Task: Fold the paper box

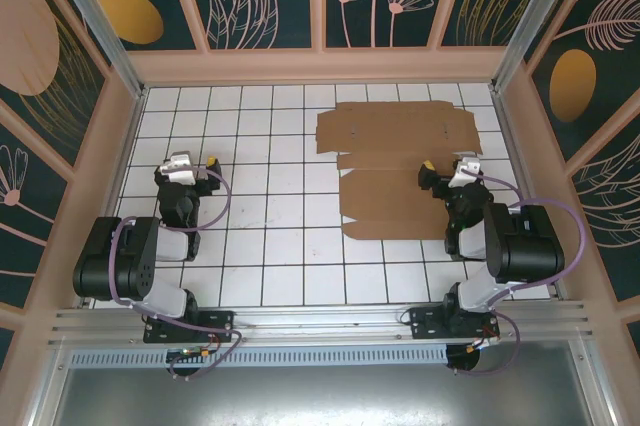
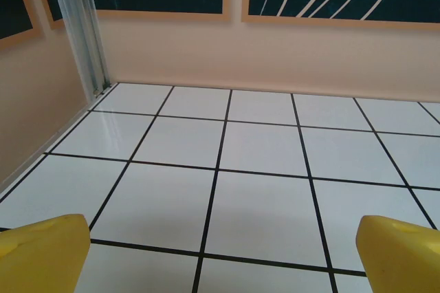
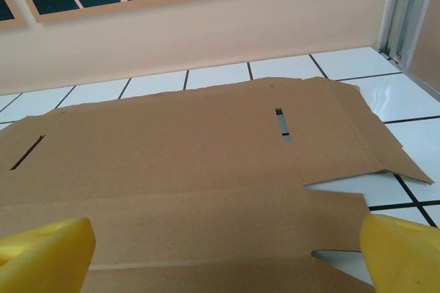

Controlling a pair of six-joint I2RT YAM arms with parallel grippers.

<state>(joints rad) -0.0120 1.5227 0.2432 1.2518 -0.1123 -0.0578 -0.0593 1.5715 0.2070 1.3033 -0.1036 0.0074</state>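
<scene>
Paper box flat, creases run L-R, wider end twd far wall; L gripper, R gripper jaws apart.

Brown corrugated cardboard sheet, die-cut with flaps, slots and creases, unfolded, lying flat on my white tiled counter, right of centre, towards the far wall

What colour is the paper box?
Plain brown; the paper box shows best in the right wrist view.
</scene>
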